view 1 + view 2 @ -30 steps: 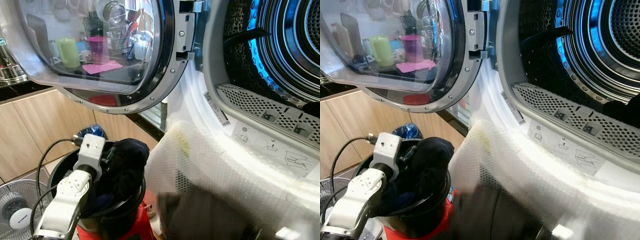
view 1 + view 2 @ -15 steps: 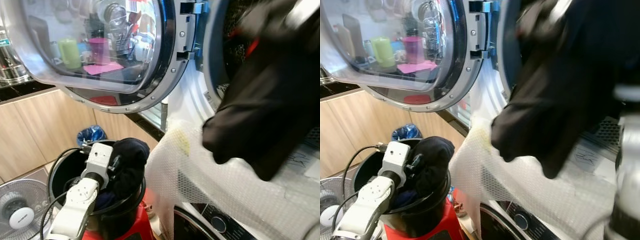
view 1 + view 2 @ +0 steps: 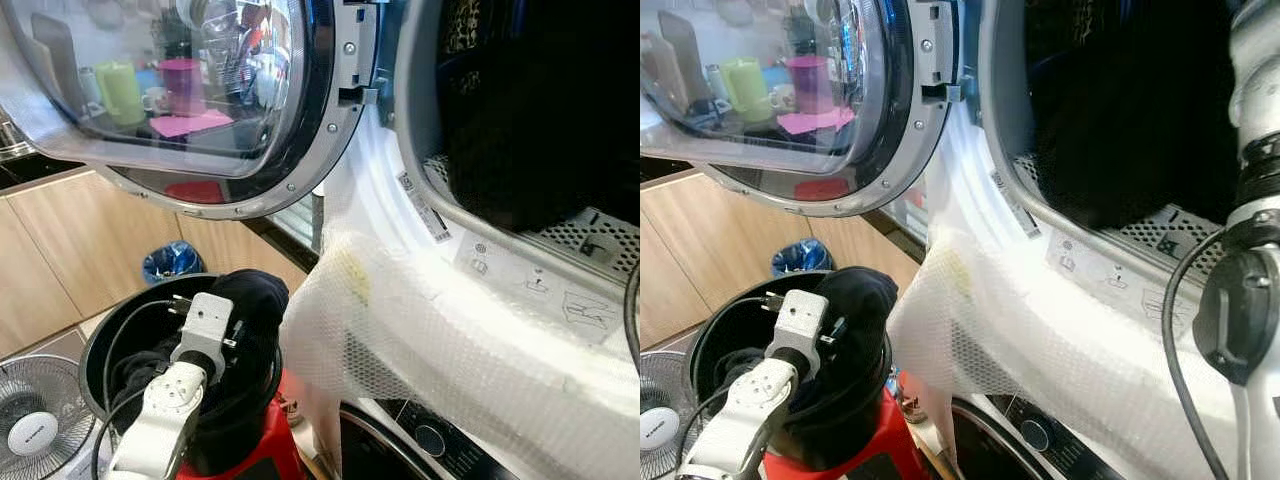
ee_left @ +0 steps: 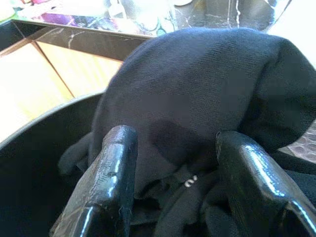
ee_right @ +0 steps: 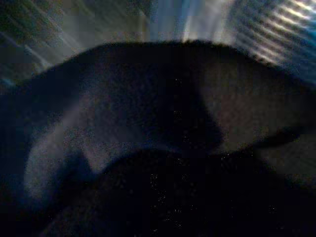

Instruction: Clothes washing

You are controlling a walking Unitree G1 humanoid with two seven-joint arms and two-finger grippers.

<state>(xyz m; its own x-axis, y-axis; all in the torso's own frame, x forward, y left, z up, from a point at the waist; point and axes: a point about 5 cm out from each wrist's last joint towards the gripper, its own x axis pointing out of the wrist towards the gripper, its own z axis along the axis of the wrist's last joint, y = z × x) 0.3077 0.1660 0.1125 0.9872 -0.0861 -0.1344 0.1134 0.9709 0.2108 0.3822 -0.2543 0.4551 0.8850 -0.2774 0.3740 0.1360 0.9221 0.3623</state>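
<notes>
A: Left tool point(image 4: 173, 163)?
B: Down in the black bucket point(image 3: 100, 335), fingers point(image 4: 111, 177) spread wide, holding nothing; dark clothes point(image 4: 197, 98) heaped just ahead, bulging between the fingers.
A: Right tool?
B: Reached into the washer drum point(image 3: 1120, 110), hidden by a dark garment point(image 3: 540, 120) at the mouth; grip impossible to tell.
A: Around the left tool?
B: Open washer door point(image 3: 200, 100) above, clear bubble wrap draped beside, red stool point(image 3: 875, 450) under the bucket
</notes>
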